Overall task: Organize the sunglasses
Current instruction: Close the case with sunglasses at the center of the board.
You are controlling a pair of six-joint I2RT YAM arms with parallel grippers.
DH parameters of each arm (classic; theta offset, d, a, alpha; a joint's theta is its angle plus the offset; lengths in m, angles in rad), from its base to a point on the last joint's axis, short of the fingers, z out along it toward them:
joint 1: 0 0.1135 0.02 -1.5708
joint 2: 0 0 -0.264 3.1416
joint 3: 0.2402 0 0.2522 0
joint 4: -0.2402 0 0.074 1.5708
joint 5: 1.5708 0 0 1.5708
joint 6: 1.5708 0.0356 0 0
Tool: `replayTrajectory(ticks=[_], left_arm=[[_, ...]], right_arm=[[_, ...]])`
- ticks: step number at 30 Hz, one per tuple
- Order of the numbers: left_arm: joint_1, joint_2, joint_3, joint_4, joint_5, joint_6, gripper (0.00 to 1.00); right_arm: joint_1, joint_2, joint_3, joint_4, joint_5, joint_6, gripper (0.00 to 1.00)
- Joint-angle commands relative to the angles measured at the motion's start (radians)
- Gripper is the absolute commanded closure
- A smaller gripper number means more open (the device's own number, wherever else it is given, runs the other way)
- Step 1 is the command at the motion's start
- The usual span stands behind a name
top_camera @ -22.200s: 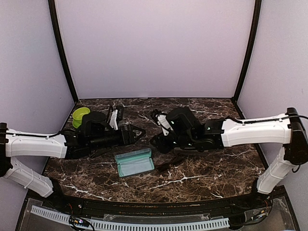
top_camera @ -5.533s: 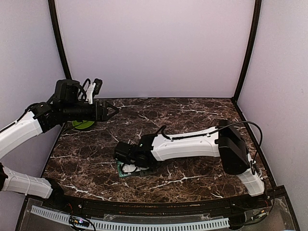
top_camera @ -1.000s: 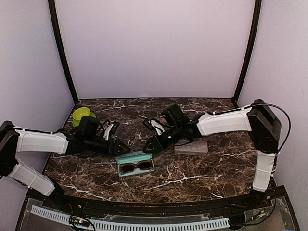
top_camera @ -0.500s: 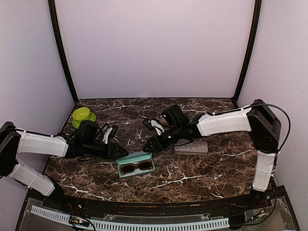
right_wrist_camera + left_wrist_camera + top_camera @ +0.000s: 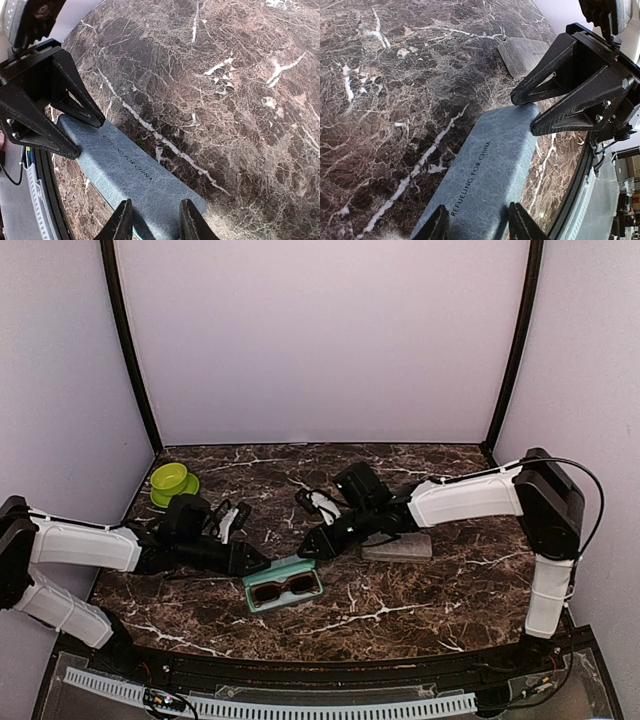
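Observation:
A pair of sunglasses with dark reddish-brown lenses lies in an open teal-lined case at the front middle of the table. The case's blue-grey lid stands along its far side and also shows in the right wrist view. My left gripper is open at the lid's left end, its fingers on either side of the lid. My right gripper is open at the lid's right end, its fingers astride it. The purple-tinted pair is out of view.
A closed grey case lies right of the open case, under the right arm, and shows in the left wrist view. A green bowl sits at the back left. The table's front edge is close in front of the open case.
My left gripper has moved right and closer to the left end of the case lid. My right gripper has shifted slightly at the right end. The case and sunglasses have not moved.

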Motion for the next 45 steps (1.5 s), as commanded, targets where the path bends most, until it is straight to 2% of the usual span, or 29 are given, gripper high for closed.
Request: replayTrajectory(ticks=[1, 5, 13, 26, 32, 34, 38, 41, 45], left_arm=[[-0.055, -0.037, -0.020, -0.054, -0.083, 0.018, 0.59], [-0.108, -0.053, -0.037, -0.067, -0.170, 0.017, 0.59], [-0.183, -0.072, -0.085, -0.061, -0.247, -0.017, 0.59], [-0.252, -0.054, -0.104, -0.066, -0.286, -0.030, 0.58], [-0.288, -0.066, -0.106, -0.083, -0.317, -0.034, 0.54], [-0.299, -0.087, -0.096, -0.112, -0.341, -0.022, 0.49], [-0.326, -0.155, -0.077, -0.190, -0.414, 0.015, 0.36], [-0.337, -0.227, -0.076, -0.267, -0.490, 0.029, 0.31], [-0.339, -0.295, -0.091, -0.342, -0.531, 0.007, 0.25]], right_arm=[[0.040, 0.001, -0.041, 0.016, 0.048, -0.012, 0.69], [0.055, -0.006, -0.067, 0.029, 0.066, -0.009, 0.69], [0.069, -0.028, -0.133, 0.064, 0.068, 0.010, 0.69], [0.083, -0.064, -0.202, 0.080, 0.099, 0.038, 0.69], [0.086, -0.079, -0.229, 0.091, 0.100, 0.050, 0.68], [0.086, -0.095, -0.241, 0.086, 0.111, 0.053, 0.68], [0.086, -0.149, -0.264, 0.059, 0.145, 0.062, 0.59], [0.086, -0.189, -0.289, 0.046, 0.168, 0.068, 0.48], [0.087, -0.204, -0.315, 0.046, 0.163, 0.080, 0.41]])
